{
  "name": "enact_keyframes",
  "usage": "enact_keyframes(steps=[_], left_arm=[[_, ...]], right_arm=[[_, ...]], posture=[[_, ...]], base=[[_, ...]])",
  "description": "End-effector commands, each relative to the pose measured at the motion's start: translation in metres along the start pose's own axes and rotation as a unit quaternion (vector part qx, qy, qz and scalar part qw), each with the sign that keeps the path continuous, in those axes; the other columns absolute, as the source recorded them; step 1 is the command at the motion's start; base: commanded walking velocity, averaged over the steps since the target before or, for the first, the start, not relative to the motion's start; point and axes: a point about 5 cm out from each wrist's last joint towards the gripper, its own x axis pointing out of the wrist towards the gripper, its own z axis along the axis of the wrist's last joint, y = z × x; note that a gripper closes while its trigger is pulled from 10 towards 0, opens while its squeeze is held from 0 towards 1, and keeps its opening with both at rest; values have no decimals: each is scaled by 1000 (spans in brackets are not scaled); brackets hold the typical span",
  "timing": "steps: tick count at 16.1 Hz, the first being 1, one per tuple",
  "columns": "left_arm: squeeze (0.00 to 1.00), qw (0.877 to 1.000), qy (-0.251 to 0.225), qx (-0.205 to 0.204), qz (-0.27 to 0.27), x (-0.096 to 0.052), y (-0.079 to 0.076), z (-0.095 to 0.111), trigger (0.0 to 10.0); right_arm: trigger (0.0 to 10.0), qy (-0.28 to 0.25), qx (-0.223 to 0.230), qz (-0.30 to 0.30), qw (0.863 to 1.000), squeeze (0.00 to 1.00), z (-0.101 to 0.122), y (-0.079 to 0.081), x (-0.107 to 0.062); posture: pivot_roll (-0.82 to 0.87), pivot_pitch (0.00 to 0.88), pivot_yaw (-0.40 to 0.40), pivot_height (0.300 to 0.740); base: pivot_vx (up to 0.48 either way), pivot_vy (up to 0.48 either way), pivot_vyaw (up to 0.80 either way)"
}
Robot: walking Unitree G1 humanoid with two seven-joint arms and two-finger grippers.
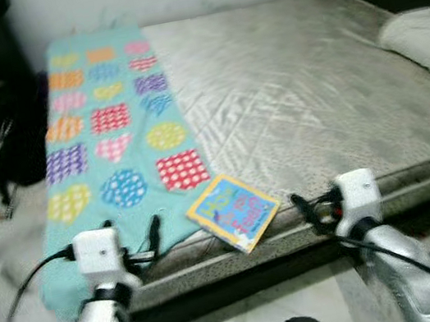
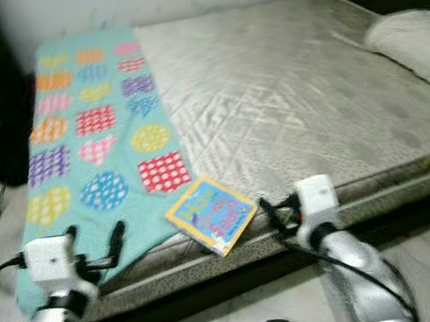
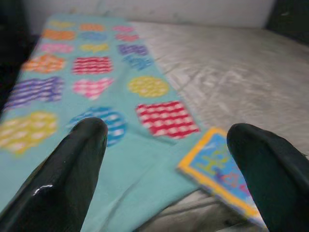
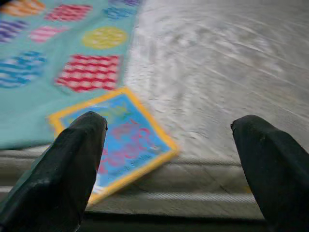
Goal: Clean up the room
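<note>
Both claws gape wide, holding nothing: left claw over a soft teal blanket patterned with hearts and circles, right claw at the bed edge. Between them, at 12 o'clock, lies a square, glossy, yellow-bordered blue book.

Soft, even indoor light, slight motion blur throughout, dark unlit corners at the edges

Two silver arms carry white boxy wrists (black cables looping off them) and long black gripper fingers.
</note>
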Motion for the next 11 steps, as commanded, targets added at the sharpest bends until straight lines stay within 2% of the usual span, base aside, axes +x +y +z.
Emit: enact_keyframes(steps=[1,6,11], left_arm=[[0,1000,5,3,1,0,0,-1,10000],[0,1000,4,0,-8,0,-1,-1,10000],[0,1000,-4,-8,-26,1,-5,2,10000]], right_arm=[[10000,-6,-8,2,1000,0,2,-3,-2],[10000,-9,-8,10,1000,0,3,1,-1],[10000,-6,-3,-1,1000,0,2,-2,0]], posture=[[-83,13,-42,625],[-80,12,-40,625],[-83,11,-41,625]], base=[[0,0,431],[0,0,800],[48,0,0]])
